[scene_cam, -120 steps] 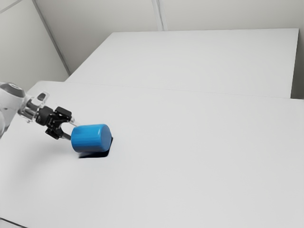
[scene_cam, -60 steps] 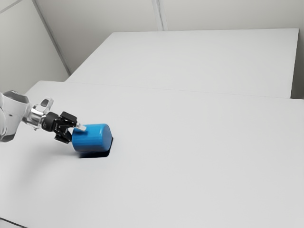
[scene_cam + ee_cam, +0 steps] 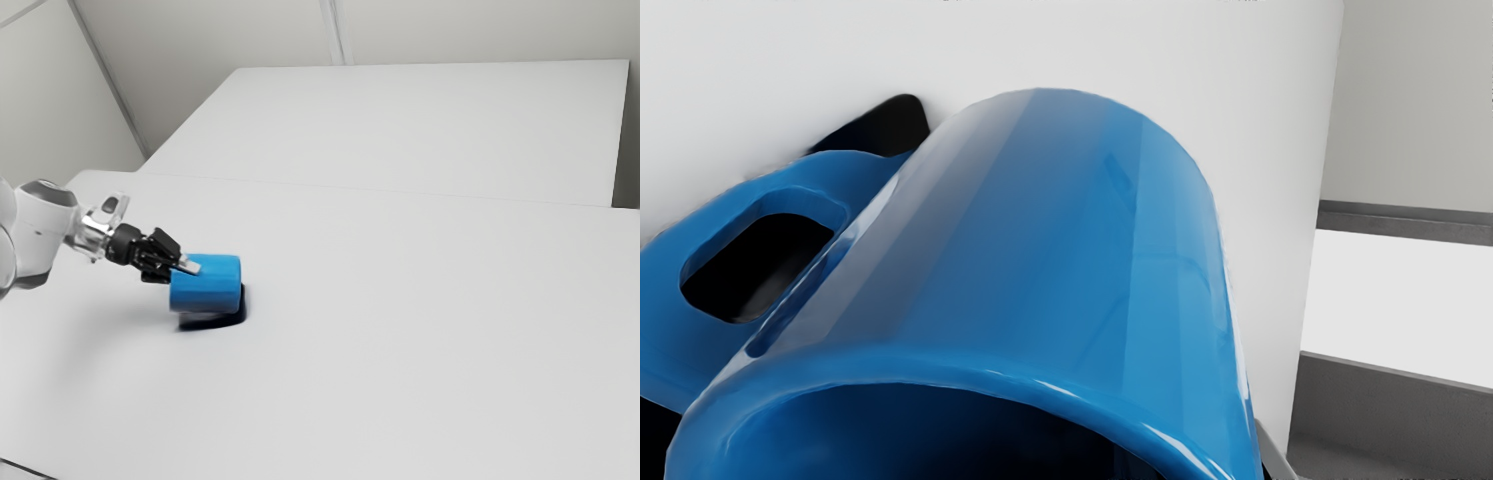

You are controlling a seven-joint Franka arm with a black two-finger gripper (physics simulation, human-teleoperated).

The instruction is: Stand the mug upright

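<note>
The blue mug point(image 3: 208, 285) is on its side above a dark shadow, its base toward the exterior view's right. My gripper point(image 3: 188, 266) reaches its open end from the left, with its tip over the upper side of the mug. In the wrist view the mug point(image 3: 1040, 253) has its rim nearest my hand and its handle point(image 3: 660, 293) out to one side. Part of my gripper point(image 3: 1278, 460) shows against the mug's outer wall, opposite the handle. The mug hides the rest, so its hold on the mug is unclear.
The white table point(image 3: 420, 350) extends toward the exterior view's right. Another white surface point(image 3: 400, 130) stands behind it. A dark cable point(image 3: 28, 469) lies at the lower left corner of the exterior view.
My hand has come in from the exterior view's left onto the mug and turned. Over the last half second the mug has shifted right and slightly up, its shadow moving too.
</note>
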